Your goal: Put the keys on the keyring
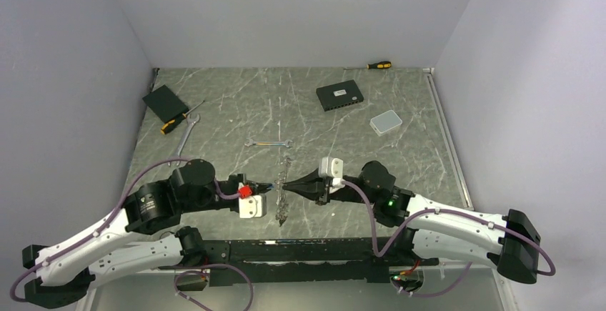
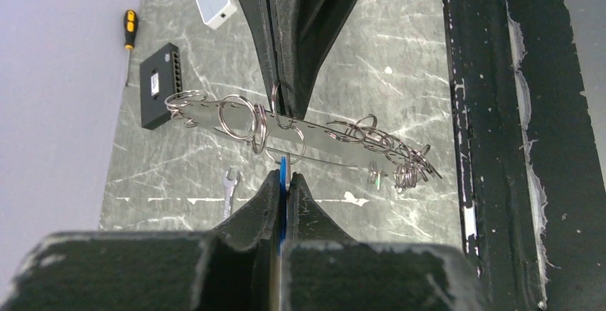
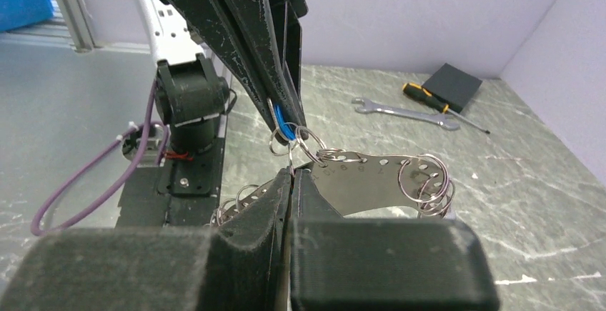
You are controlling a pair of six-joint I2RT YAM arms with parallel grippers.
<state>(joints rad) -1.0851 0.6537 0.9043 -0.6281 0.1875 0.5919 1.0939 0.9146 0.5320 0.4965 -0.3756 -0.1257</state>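
1. Left wrist view, lower centre: the left gripper [image 2: 284,182] is pinched tight on a blue-tagged key [image 2: 284,166], whose top sits just below a small split ring [image 2: 287,144]. Whether they touch is unclear.
2. Reaching down from top centre, the right gripper [image 2: 284,105] is clamped on the keyring [image 2: 343,150], a flat silvery piece hung with loops across mid-frame, above the table [image 2: 179,175].
3. As I judge it, the step needs a steady right grip, a slow feed of the key into that loop, and no twisting that could slip it.
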